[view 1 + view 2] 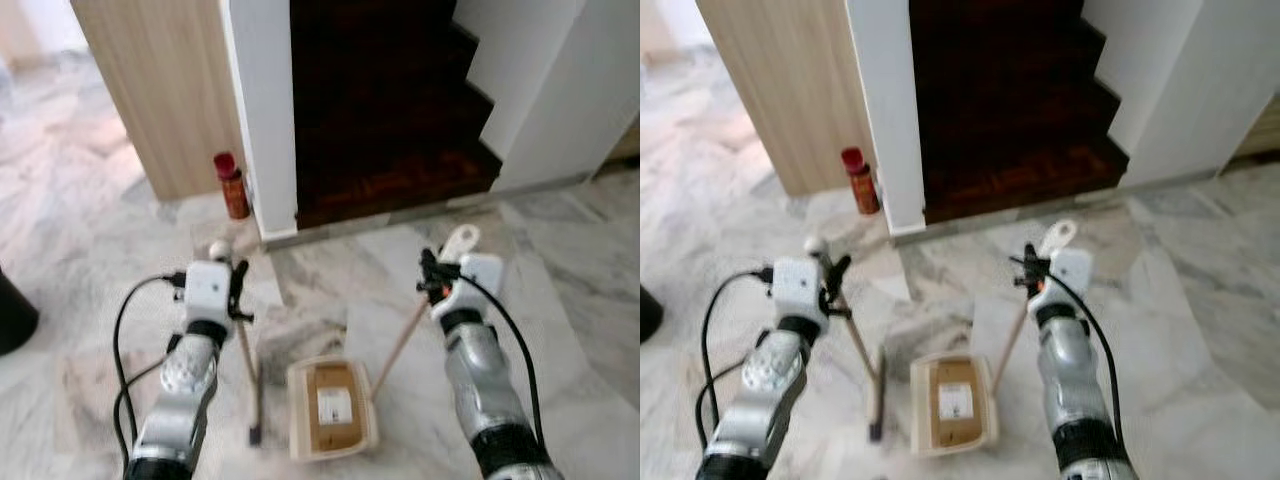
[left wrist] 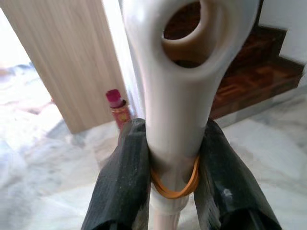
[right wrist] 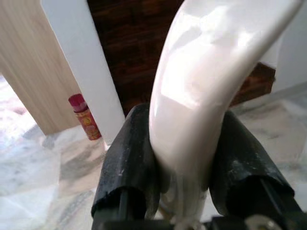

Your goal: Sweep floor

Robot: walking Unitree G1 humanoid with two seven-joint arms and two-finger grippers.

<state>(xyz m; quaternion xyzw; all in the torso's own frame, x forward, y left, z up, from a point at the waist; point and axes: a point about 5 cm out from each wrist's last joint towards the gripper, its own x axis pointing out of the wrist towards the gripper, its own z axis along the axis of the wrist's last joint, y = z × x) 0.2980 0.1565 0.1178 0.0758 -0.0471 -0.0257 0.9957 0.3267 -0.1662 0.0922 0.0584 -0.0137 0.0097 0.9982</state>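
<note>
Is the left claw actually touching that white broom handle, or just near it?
Touching. In the left wrist view, both black fingers of the left claw press against the white handle on either side, no gap showing.

I see lots of open marble floor [image 1: 600, 300] on my right side, so a gripper can move there. Ahead, a white wall post [image 1: 268, 120] stands in the way, with a red can [image 1: 232, 186] just beside it on the floor. A wooden panel [image 1: 160, 80] blocks the left of that. Dark stairs [image 1: 390, 120] rise ahead, between the post and another white wall [image 1: 560, 90]. Close in front, the dustpan [image 1: 332, 408] sits on the floor between my two arms. A dark thing [image 1: 12, 312] sits at my far left.
</note>
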